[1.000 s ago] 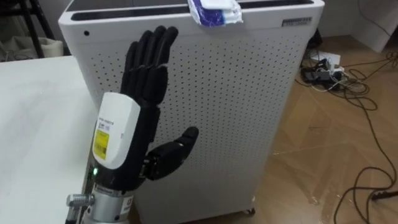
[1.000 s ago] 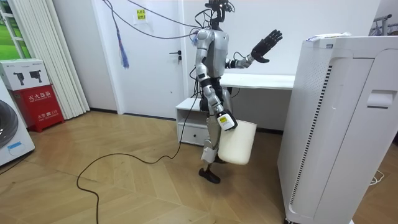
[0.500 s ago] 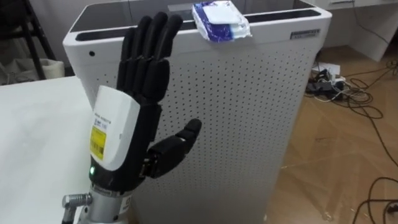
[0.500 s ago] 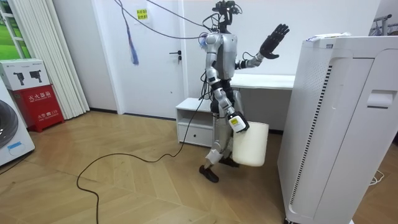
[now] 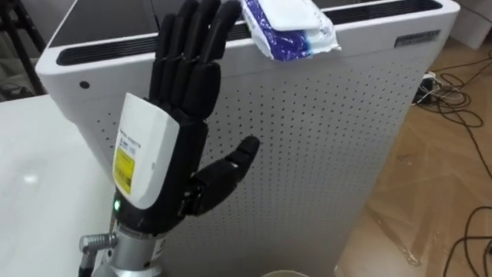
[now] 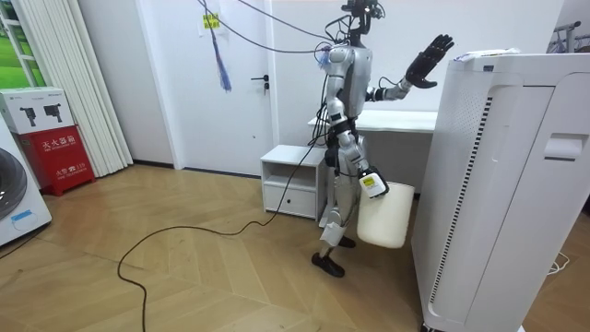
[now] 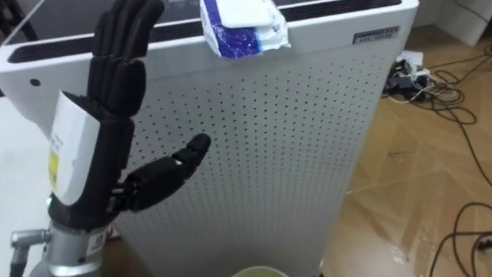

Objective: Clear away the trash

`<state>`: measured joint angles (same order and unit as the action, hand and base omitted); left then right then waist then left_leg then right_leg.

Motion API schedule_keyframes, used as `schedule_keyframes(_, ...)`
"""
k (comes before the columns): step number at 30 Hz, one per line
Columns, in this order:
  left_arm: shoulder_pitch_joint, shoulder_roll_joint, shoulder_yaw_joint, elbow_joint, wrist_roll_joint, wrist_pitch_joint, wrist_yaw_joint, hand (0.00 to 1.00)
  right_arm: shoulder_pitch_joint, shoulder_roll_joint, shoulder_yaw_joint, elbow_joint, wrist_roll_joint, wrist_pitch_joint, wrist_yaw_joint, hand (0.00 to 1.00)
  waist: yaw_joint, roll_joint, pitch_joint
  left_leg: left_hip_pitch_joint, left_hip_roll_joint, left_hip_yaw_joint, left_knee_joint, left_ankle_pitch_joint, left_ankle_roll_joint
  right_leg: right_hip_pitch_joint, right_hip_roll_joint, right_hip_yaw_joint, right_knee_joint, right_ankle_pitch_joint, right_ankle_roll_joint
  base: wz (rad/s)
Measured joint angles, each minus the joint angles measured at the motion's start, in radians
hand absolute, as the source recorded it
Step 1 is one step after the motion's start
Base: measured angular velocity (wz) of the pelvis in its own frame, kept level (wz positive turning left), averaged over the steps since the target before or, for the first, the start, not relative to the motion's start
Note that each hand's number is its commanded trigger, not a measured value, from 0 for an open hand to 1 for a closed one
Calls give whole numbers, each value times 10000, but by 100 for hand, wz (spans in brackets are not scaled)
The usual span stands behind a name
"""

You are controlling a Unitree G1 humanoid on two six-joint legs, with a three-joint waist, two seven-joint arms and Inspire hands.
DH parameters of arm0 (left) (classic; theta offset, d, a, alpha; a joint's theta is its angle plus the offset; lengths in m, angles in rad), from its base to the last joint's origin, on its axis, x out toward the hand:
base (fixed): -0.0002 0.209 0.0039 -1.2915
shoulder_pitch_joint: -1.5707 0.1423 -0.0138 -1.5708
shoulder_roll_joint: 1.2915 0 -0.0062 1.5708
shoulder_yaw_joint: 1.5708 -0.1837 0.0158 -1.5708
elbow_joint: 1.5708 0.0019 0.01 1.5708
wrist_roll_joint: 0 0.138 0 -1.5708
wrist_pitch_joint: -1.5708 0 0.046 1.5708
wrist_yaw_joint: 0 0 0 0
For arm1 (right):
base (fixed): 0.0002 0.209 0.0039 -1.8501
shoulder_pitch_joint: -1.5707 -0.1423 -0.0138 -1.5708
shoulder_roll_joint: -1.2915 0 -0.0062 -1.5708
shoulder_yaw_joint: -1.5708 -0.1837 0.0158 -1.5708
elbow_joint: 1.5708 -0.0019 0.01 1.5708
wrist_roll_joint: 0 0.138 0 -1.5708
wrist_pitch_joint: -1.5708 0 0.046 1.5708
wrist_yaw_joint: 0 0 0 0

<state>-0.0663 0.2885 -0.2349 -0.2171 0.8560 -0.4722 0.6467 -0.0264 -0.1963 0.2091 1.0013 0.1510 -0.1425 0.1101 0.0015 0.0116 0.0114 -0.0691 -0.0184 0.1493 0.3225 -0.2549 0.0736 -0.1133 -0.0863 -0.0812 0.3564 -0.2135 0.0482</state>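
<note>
Cabinet top (image 5: 384, 21): packet (image 5: 288, 27) beside left hand (image 5: 165, 154)

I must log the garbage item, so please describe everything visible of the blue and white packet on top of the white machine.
The packet looks like a soft, crumpled plastic wrapper, blue-violet with a white panel on its upper face. It lies flat at the front edge of the white machine's top and hangs slightly over the perforated front. Only the machine touches it. The left hand, open with straight fingers, is held upright to its left, not touching it.
</note>
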Motion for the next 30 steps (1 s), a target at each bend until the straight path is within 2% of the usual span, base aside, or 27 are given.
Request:
schedule_keyframes(2,-5,2,-174,-106,17,166,-58,0,-3,10,85,-28,-38,4,35,100,7,-94,-65,221,73,-27,-266,36,-57,374,125,-28,-581,180,-20,0)
schedule_keyframes(4,-6,2,-193,-183,34,328,-123,0,43,2,83,-124,-39,4,108,100,0,-121,-91,443,106,-119,-441,54,-88,728,201,-42,-1040,319,-27,0)
schedule_keyframes(7,-8,-1,-192,-340,79,562,-193,0,93,11,98,-341,-41,4,212,100,-4,-123,-100,785,114,-155,-695,66,-108,1121,260,-18,-1450,405,-29,-2)
schedule_keyframes(11,-24,4,-210,-387,115,645,-198,0,86,11,210,-384,-29,4,420,100,14,-72,-128,1075,112,-190,-915,81,-133,1401,298,-10,-1721,446,-28,-4)
schedule_keyframes(19,-85,41,-232,-686,121,822,-197,0,96,15,450,-417,-48,2,548,100,-108,42,-103,1312,109,-298,-1263,149,-231,1504,360,24,-1894,464,-43,-1)
schedule_keyframes(26,-99,127,-247,-996,126,821,-195,0,100,-12,451,-423,-47,18,549,100,-278,44,-93,1352,86,-414,-1341,157,-232,1483,381,230,-1893,464,-44,-10)
schedule_keyframes(30,-221,190,-249,-996,119,870,-218,0,106,-12,451,-424,-54,20,537,100,-339,25,-58,1349,75,-478,-1344,157,-232,1471,380,231,-1894,464,-44,0)
